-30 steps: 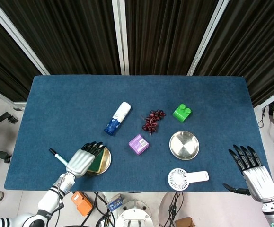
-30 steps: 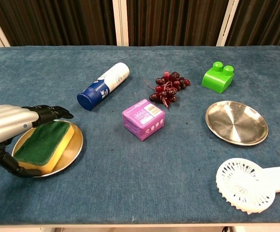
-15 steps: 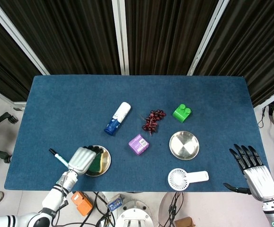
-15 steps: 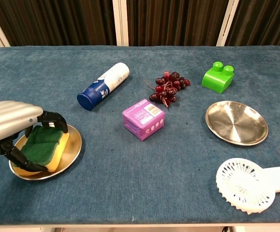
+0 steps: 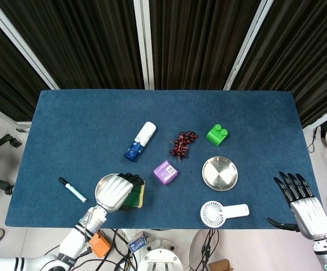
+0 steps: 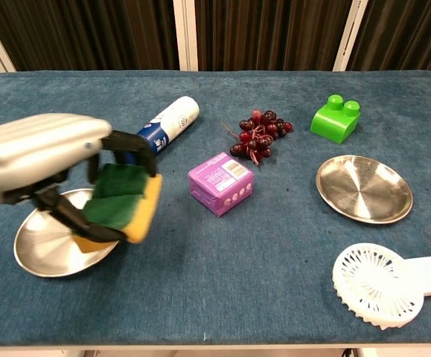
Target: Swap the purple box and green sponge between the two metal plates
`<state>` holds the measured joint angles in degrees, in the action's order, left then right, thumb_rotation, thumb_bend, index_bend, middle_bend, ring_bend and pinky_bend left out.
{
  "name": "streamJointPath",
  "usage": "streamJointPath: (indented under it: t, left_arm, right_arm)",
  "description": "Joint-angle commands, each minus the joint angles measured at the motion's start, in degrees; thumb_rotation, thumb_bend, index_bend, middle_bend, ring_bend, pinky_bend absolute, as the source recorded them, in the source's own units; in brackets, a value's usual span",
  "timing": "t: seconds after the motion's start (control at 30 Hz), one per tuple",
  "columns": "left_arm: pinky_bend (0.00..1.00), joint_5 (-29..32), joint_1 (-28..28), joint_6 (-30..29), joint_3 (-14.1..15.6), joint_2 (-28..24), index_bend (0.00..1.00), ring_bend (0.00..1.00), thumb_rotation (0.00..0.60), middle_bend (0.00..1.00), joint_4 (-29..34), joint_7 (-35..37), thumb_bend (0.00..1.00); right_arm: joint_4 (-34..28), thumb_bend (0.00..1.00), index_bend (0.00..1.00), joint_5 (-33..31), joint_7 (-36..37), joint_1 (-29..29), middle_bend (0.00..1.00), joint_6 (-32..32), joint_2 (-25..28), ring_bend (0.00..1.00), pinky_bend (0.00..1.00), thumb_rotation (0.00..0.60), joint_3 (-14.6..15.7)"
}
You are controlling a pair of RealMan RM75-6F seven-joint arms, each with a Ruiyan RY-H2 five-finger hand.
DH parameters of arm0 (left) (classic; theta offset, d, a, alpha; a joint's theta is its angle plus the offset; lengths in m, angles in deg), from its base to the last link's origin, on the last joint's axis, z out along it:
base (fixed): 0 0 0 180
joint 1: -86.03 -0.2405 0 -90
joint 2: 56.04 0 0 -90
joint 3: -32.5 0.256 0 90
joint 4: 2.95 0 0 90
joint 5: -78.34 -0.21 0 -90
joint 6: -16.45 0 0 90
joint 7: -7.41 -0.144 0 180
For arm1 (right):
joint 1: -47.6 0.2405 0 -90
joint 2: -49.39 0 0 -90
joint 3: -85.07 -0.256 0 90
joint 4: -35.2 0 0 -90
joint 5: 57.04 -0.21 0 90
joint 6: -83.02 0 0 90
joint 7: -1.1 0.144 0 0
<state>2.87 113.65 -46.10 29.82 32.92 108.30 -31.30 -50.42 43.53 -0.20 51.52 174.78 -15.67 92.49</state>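
My left hand grips the green-and-yellow sponge and holds it in the air, just right of the near-left metal plate, which lies bare. The purple box sits on the blue cloth between the two plates, on neither one. The right metal plate has nothing on it. My right hand hangs open past the table's near right corner, seen only in the head view.
A blue-capped white bottle lies behind the left plate. Dark grapes and a green toy brick sit further back. A white hand fan lies in front of the right plate. A marker lies at the near left.
My left hand closed on the sponge, lifted it off the left plate and carried it to the right. The plate now lies bare. The right hand stayed put.
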Motion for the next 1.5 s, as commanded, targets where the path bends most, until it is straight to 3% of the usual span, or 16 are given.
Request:
streamJointPath:
  t: [0.03,0.33,0.57,0.83,1.0,1.17,1.3,1.4,1.5]
  left_arm:
    - [0.49,2.51,3.74,2.92,-2.19,7.46,0.35,0.43,0.600,0.41,-2.85,-2.03,0.16]
    - [0.47,3.61,8.54,5.01,-4.70,21.59,0.32,0.37,0.600,0.35,-14.58,1.34,0.12]
    - [0.29,3.54,9.33,3.84,-3.54,24.25,0.15,0.10,0.600,0.14,-16.84,-0.14,0.00]
    - [0.27,5.24,9.72,4.48,-2.71,22.55,0.10,0.05,0.600,0.08,-12.55,0.44,0.00]
    - [0.25,7.46,9.49,3.81,-3.99,19.40,0.10,0.04,0.600,0.08,-7.41,1.61,0.00]
    - [0.19,12.77,10.28,4.33,-4.54,13.97,0.05,0.01,0.600,0.03,-1.93,-1.31,0.00]
    - [0.13,21.20,11.99,6.39,-4.84,9.64,0.00,0.00,0.600,0.00,1.99,-2.74,0.00]
    - [0.12,23.73,13.17,7.80,-6.33,8.38,0.00,0.00,0.590,0.00,2.68,-0.18,0.00]
    - [0.11,21.31,13.40,7.72,-8.08,8.97,0.00,0.00,0.584,0.00,0.61,4.20,0.00]
  right_arm:
    - [-0.27,0.20,0.00,-0.32,0.54,0.29,0.00,-0.73,0.32,0.00,0.00,0.363,-0.39]
    - [-0.50,0.20,0.00,-1.84,3.63,1.17,0.00,-3.14,1.61,0.00,0.00,0.362,-1.47]
    - [-0.28,0.20,0.00,-2.23,6.00,1.24,0.00,-3.42,2.42,0.00,0.00,0.364,-2.00]
    - [-0.31,0.20,0.00,-2.35,7.06,1.07,0.00,-3.70,2.85,0.00,0.00,0.363,-2.27]
    - [-0.33,0.20,0.00,-2.38,7.56,0.93,0.00,-3.89,3.19,0.00,0.00,0.363,-2.31]
    - [-0.40,0.20,0.00,-2.15,8.11,1.12,0.00,-4.49,3.45,0.00,0.00,0.363,-2.26]
    - [-0.55,0.20,0.00,-2.27,7.94,1.14,0.00,-4.79,3.47,0.00,0.00,0.364,-2.41]
    - [-0.70,0.20,0.00,-2.29,7.68,1.18,0.00,-5.10,3.44,0.00,0.00,0.364,-2.45]
    - [-0.84,0.20,0.00,-2.33,7.57,1.15,0.00,-5.28,3.50,0.00,0.00,0.364,-2.47]
